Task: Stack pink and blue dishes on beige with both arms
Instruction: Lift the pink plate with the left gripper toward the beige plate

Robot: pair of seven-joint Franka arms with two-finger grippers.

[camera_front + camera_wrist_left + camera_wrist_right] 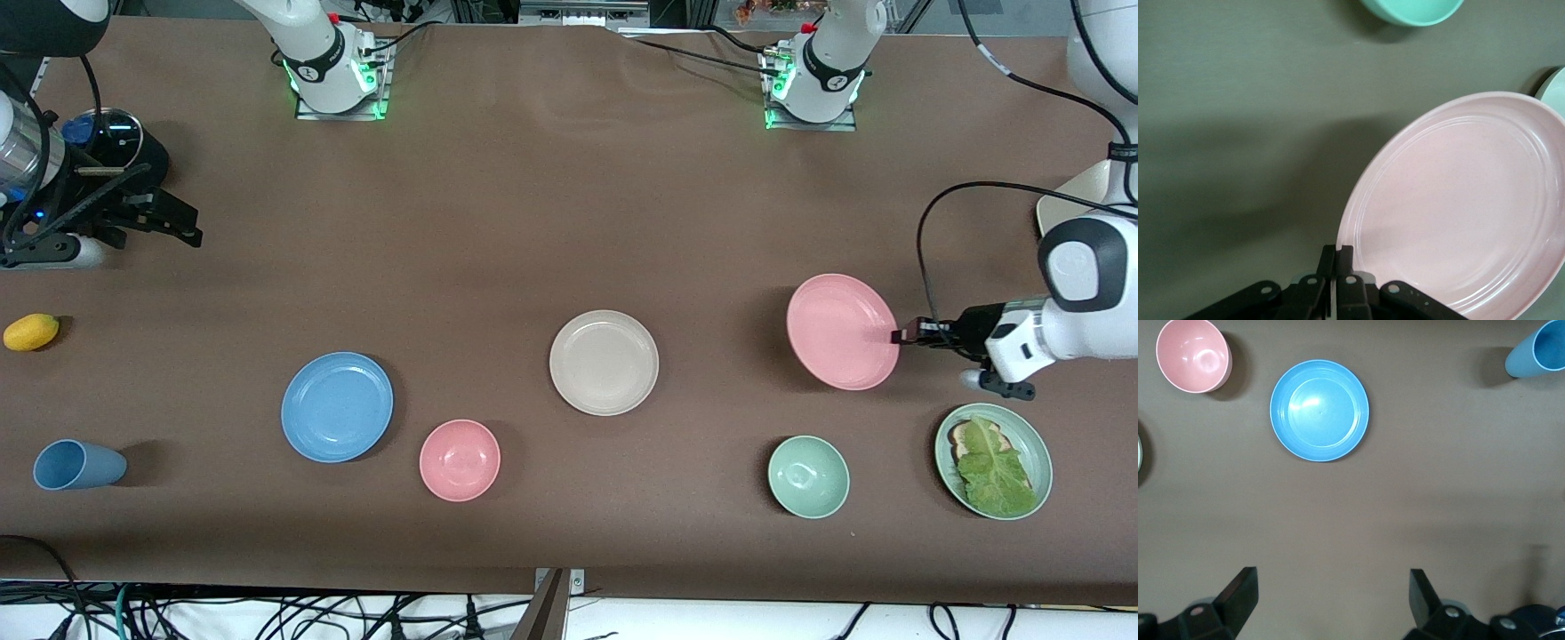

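Front view, starting at the right arm's end of the surface [533,222]: the right claw [173,222] hangs in the air with its fingers spread wide, nothing between them. It's over bare surface, a lemon [31,332] and a light blue cup [78,465] lying on its side nearby. The blue plate [337,407] sits flat, well apart from that claw and nearer the front camera, with a small pink bowl [460,460] just beside it. In the right wrist view the same blue plate [1319,411] shows out ahead of the open fingers [1238,593].

The beige plate [604,362] lies flat about midway between the two claws, nothing on it.

The left claw [907,335] is pinched tight on the rim of the pink plate [842,331], and the plate is tilted and lifted off the surface; the left wrist view shows the fingers [1336,267] clamped on the rim of the pink plate [1465,207]. Close to that claw sit a green bowl [808,476] and a green plate [1031,436] with lettuce [996,467] on toast.

No readable writing or labels on any of the dishes.
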